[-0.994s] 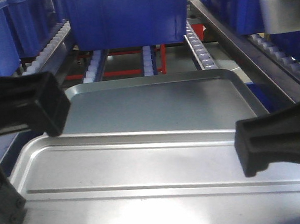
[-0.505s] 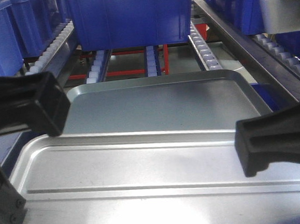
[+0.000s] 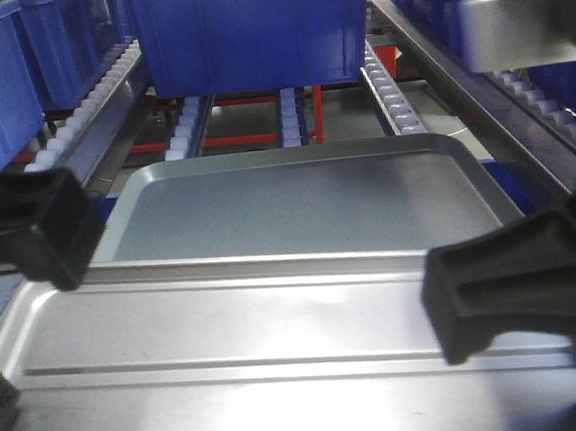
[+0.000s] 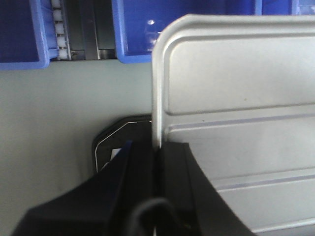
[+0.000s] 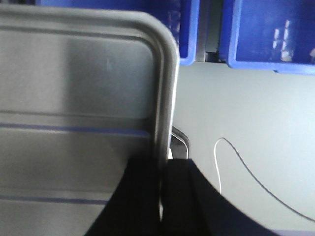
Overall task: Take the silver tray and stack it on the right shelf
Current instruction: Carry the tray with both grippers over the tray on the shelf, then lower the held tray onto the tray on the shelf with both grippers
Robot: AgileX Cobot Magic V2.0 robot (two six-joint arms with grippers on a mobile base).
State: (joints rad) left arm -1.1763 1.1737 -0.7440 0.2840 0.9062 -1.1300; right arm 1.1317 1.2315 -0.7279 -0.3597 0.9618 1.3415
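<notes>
i have the silver tray (image 3: 276, 321) between both claws, long axis across me: left gripper (image 4: 157, 150) clamped on its left rim, right gripper (image 5: 162, 164) pinching its right rim. the right shelf (image 3: 550, 115) lies ahead-right, nearer the right arm. the wrist views show the rim bites; only the front view shows the duller grey tray (image 3: 297, 200) beyond.
</notes>
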